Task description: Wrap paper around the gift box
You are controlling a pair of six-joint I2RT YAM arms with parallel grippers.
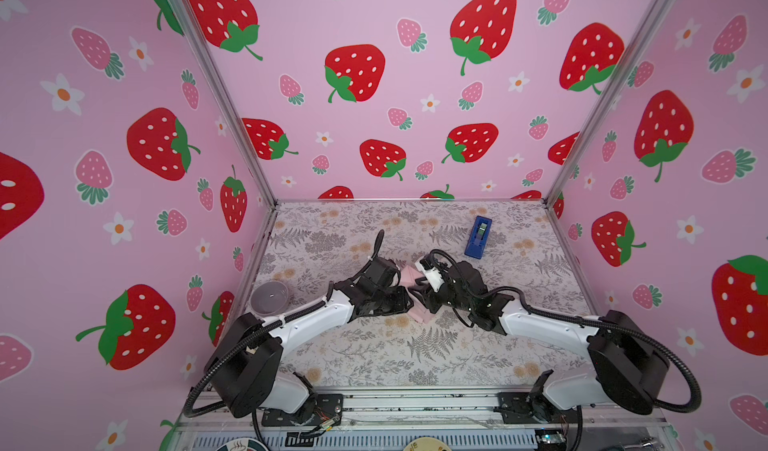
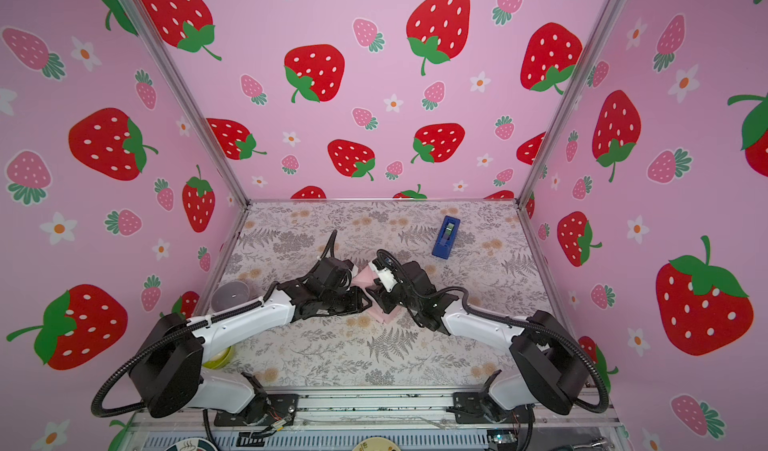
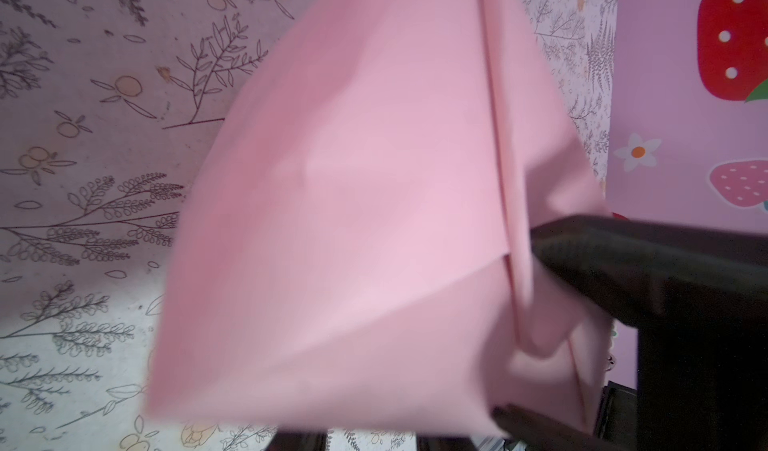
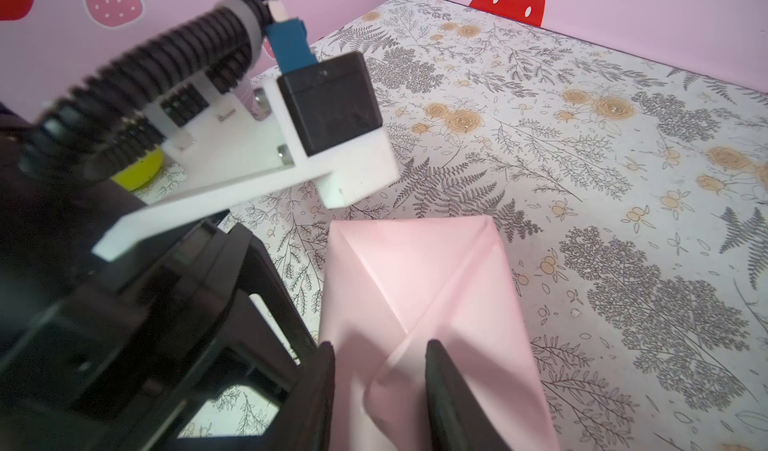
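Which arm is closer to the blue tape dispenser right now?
Right. The right arm has its wrist just on the near side of the tape dispenser; the left arm is farther off, beyond the paper.

A robotics lab's test cell, seen from above my own shoulders: my left arm [image 1: 316, 320] and right arm [image 1: 540, 324] are bolted to a slotted aluminium rail [image 1: 415, 401] along the front edge of a table [image 1: 374, 357] covered in fern-and-rose print. Bare aluminium posts [image 1: 224, 95] frame three walls [image 1: 374, 74] papered with cartoon strawberries and daisies. Corrugated cable conduit [image 1: 696, 388] loops from each arm, and loose wiring [image 1: 322, 424] shows below the rail.
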